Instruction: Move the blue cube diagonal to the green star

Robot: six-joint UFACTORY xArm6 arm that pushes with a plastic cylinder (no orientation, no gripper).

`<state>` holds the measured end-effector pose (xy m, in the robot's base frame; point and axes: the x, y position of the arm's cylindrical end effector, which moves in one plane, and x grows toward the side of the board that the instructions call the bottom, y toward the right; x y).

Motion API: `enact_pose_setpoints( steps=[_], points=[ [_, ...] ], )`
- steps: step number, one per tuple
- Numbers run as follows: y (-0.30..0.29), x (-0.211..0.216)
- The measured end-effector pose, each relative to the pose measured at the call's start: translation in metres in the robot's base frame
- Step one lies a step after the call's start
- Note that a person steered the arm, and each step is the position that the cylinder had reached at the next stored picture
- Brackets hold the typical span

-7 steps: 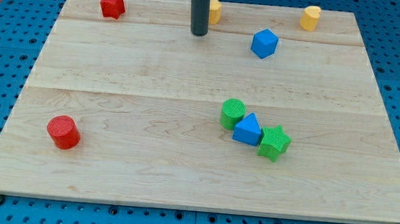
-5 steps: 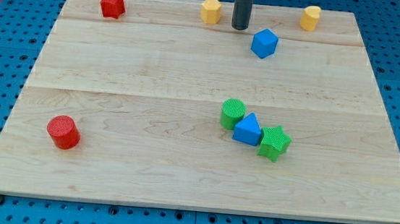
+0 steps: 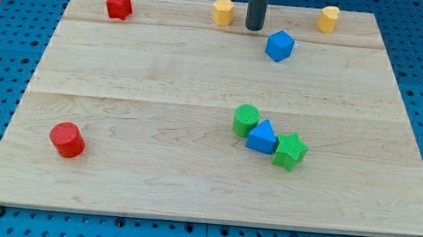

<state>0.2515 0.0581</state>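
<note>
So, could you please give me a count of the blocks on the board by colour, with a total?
Red: 2, the red star and the red cylinder.
Yellow: 2, the yellow block and the yellow cylinder.
Blue: 2, the blue cube and the blue triangular block.
Green: 2, the green cylinder and the green star.
Total: 8.

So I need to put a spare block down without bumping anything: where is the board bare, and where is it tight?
Bare: the wide middle band between the red star and the red cylinder, and the bottom strip below it. Also the right side beyond the green star. Tight: green cylinder, blue triangle and green star cluster together; my tip sits near the blue cube.
</note>
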Motion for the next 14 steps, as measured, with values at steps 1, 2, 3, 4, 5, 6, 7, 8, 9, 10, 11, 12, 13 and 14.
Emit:
enact_pose_setpoints(
  steps=[1, 2, 3, 4, 5, 6, 7, 8, 9, 10, 11, 12, 13, 14],
  points=[
    [0.003, 0.0],
    [0.004, 0.0],
    [0.008, 0.002],
    [0.039, 0.039],
    [0.076, 0.078],
    [0.088, 0.091],
    [0.094, 0.068],
    [0.144, 0.042],
    [0.161, 0.069],
    [0.161, 0.097],
    [0.136, 0.088],
    [0.106, 0.107],
    [0.097, 0.134],
    [0.027, 0.119]
  ],
)
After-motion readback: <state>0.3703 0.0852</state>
